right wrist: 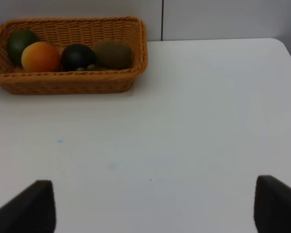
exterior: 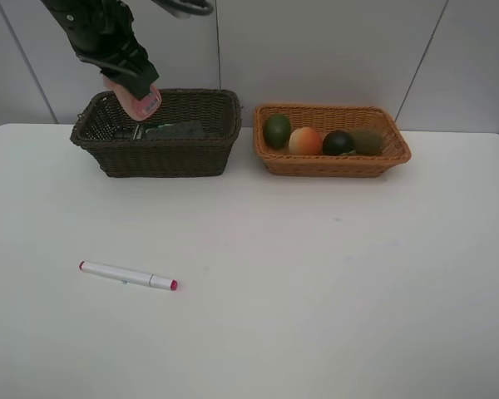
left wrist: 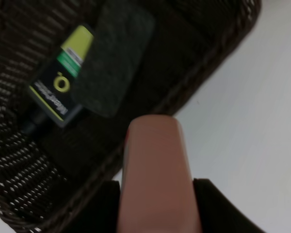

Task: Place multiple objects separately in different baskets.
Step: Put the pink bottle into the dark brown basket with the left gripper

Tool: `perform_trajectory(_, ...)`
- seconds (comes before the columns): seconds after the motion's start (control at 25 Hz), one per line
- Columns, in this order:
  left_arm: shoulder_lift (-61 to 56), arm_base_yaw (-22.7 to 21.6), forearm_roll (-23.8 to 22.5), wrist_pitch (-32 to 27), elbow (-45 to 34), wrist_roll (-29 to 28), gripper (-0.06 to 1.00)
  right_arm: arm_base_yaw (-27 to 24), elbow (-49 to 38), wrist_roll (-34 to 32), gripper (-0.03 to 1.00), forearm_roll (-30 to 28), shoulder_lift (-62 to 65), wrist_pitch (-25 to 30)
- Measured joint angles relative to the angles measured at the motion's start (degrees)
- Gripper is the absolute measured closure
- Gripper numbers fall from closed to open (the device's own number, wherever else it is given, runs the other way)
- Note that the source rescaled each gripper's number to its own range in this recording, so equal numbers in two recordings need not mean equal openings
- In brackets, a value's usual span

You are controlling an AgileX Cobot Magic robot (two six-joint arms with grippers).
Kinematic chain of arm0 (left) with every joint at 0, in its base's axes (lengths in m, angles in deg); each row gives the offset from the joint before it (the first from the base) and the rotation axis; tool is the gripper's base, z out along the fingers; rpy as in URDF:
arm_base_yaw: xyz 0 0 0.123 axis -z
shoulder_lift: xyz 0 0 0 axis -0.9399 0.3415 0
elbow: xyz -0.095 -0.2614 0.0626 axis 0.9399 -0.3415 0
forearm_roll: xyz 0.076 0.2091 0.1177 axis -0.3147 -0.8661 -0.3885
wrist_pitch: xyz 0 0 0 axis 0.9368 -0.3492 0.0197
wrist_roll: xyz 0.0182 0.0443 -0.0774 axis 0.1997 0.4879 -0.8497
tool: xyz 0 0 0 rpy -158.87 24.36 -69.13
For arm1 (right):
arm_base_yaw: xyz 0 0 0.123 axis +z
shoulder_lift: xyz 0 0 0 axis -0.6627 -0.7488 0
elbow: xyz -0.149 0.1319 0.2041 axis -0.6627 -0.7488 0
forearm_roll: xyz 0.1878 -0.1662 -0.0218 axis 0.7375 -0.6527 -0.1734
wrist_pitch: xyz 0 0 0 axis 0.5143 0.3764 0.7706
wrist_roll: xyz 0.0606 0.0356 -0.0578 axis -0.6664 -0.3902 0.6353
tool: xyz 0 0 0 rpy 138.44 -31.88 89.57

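baskets point(exterior: 156, 156): 2 | fruits point(exterior: 306, 141): 4 | marker point(exterior: 127, 275): 1 | bottle point(exterior: 141, 102): 1 | box point(left wrist: 63, 77): 1 | eraser point(left wrist: 114, 58): 1

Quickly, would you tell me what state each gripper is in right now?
Left gripper: shut on the pink bottle, above the dark brown basket.
Right gripper: open, holding nothing.

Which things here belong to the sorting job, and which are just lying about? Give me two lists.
Job:
dark basket
tan basket
pink bottle, held in left gripper
marker, on the table
box and eraser, in dark basket
four fruits, in tan basket

Lying about:
nothing visible
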Motion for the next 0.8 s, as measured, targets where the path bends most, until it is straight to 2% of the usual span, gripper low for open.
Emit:
perform_trajectory(0.16, 3.39, -1.63, -0.18, 1.01, 6.05, -4.03, 0.64, 0.0, 0.0, 0.0, -0.01, 0.0, 0.0, 0.0)
perform_trajectory(0.44, 13.98, -2.28, 0.71, 3.12, 14.84, -4.21, 0.64, 0.0, 0.0, 0.0, -0.01, 0.0, 0.0, 0.0)
perform_trajectory(0.8, 26.52, -2.28, 4.04, 8.73, 18.58, -4.21, 0.64, 0.0, 0.0, 0.0, -0.01, 0.0, 0.0, 0.0)
